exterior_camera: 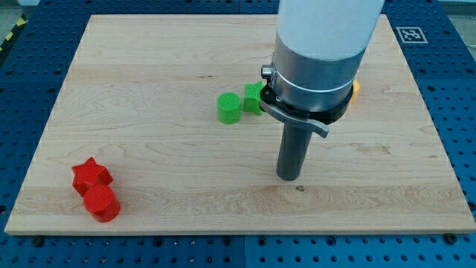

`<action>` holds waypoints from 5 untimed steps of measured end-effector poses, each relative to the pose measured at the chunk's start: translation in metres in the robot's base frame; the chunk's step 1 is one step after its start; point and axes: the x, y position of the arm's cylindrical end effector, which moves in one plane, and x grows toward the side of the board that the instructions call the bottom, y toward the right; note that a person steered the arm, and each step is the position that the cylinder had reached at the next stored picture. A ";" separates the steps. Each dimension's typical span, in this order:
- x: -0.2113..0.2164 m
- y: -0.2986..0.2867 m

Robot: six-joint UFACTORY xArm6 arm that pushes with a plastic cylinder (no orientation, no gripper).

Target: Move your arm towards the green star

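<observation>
The green star [253, 97] lies near the board's middle, partly hidden behind the arm's body. A green cylinder [229, 108] sits just to its left, touching or nearly touching it. My tip [288, 177] rests on the wood below and to the right of the green star, well apart from it. A red star [91, 176] and a red cylinder [101, 203] sit together at the view's bottom left. A yellow block [355, 88] peeks out at the arm's right edge; its shape is hidden.
The wooden board [149, 59] lies on a blue perforated table. A black-and-white marker tag [410, 34] sits off the board's top right corner. The arm's wide white and grey body covers the board's top right part.
</observation>
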 end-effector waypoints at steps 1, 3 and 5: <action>-0.018 0.000; -0.053 0.000; -0.074 0.000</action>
